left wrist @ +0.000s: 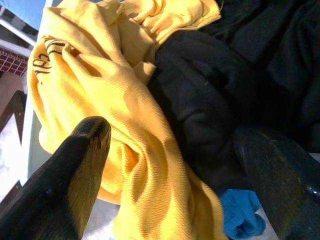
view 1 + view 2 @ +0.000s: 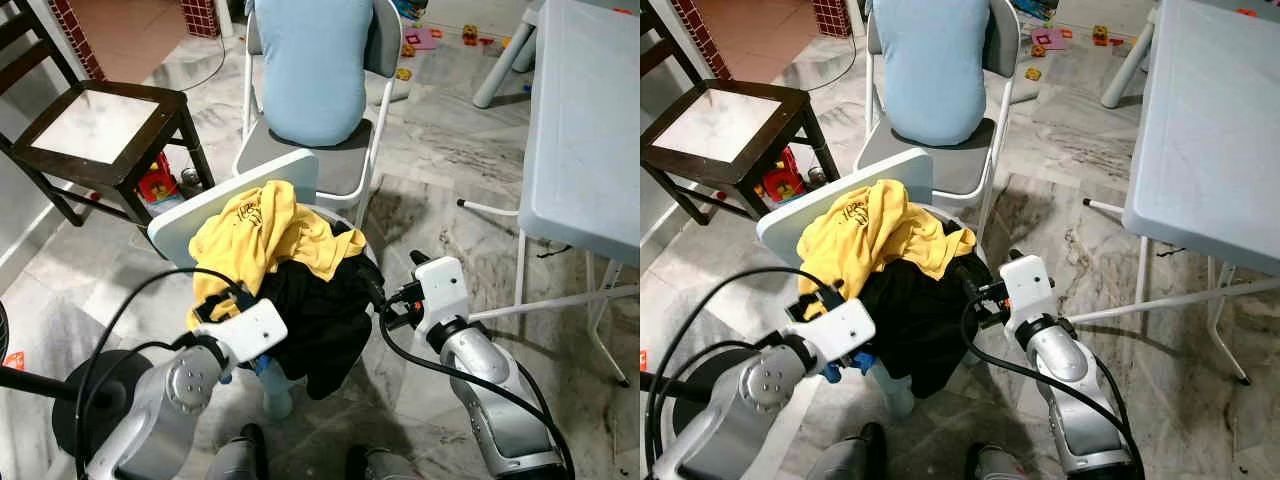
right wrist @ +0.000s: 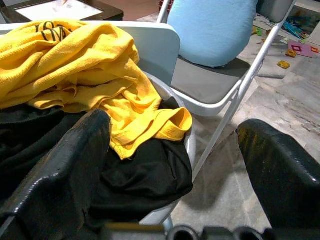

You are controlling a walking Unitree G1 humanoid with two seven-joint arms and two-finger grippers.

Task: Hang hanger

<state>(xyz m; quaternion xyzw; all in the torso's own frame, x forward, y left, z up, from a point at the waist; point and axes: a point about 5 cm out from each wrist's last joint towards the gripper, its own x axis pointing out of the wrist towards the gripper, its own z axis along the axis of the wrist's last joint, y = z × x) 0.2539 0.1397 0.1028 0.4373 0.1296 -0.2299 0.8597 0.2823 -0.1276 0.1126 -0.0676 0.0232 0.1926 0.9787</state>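
You are flanking the pile on the white chair: left claw spread over the yellow shirt, right claw spread beside the black garment. No hanger is discernible; it is probably buried.

Chair seat: mostly buried under the yellow shirt and the black garment.
Black garment: shape unreadable.
Blue item: mostly covered.
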